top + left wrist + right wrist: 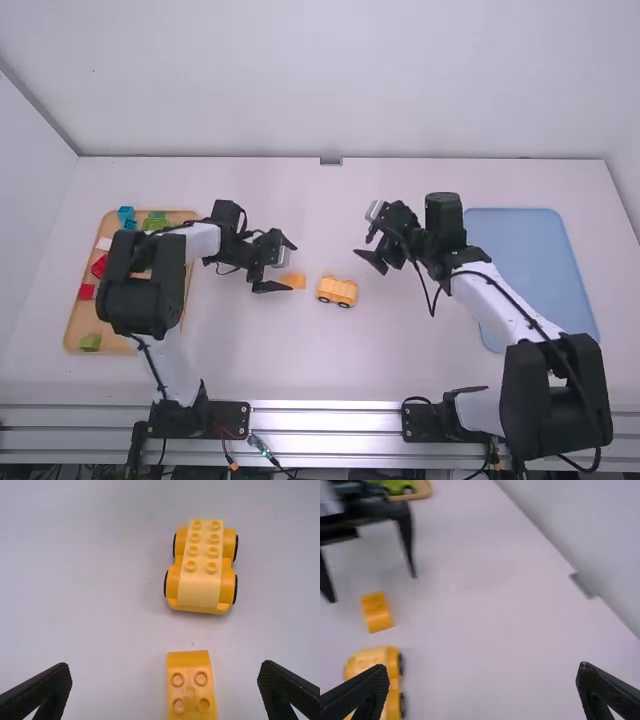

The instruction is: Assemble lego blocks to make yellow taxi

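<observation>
Yellow taxi base (201, 575) just beside orange block (190, 687)

wheeled base (200, 587): yellow-orange | small brick (189, 659): orange | tray (520, 240): light blue

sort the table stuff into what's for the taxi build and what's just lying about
For the taxi:
wheeled yellow base
loose yellow block

Probably just lying about:
red blocks
green blocks
blue block
wooden tray under those
blue tray, though it might be meant for the finished taxi
</observation>
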Controlling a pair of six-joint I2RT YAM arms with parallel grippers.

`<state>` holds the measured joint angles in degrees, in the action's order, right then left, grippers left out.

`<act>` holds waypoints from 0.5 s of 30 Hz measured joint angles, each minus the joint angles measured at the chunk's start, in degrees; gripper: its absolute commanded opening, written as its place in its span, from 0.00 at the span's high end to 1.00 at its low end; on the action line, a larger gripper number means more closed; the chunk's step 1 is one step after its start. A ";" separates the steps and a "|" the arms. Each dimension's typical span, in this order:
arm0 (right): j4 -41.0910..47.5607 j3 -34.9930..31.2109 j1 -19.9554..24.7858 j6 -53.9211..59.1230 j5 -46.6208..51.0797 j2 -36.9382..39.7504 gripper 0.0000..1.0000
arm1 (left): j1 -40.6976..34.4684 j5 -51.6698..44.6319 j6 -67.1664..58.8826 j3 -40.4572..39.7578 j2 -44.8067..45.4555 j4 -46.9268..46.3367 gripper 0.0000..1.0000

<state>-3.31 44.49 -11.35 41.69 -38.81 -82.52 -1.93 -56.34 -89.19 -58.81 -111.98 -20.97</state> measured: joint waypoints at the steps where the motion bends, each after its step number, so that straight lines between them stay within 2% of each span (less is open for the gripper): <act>1: -3.23 -2.97 0.00 0.55 -2.58 -0.39 0.01 | 0.00 -0.85 0.50 0.00 -1.53 0.68 0.01; 3: -8.96 -7.28 -0.04 0.50 -5.86 -0.72 0.01 | 0.00 -1.86 0.85 0.00 -3.21 0.57 0.01; 9: -23.45 -14.75 -1.27 -4.31 -9.92 -0.72 0.01 | 0.02 -2.60 0.61 0.00 -5.79 1.31 0.01; 15: -26.38 -17.79 -1.40 -7.08 -11.13 -0.72 0.01 | 0.22 -2.62 0.55 0.00 -8.94 2.01 0.01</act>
<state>-29.69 26.70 -12.75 34.61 -49.93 -83.24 -1.72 -58.96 -88.64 -58.81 -120.92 -18.96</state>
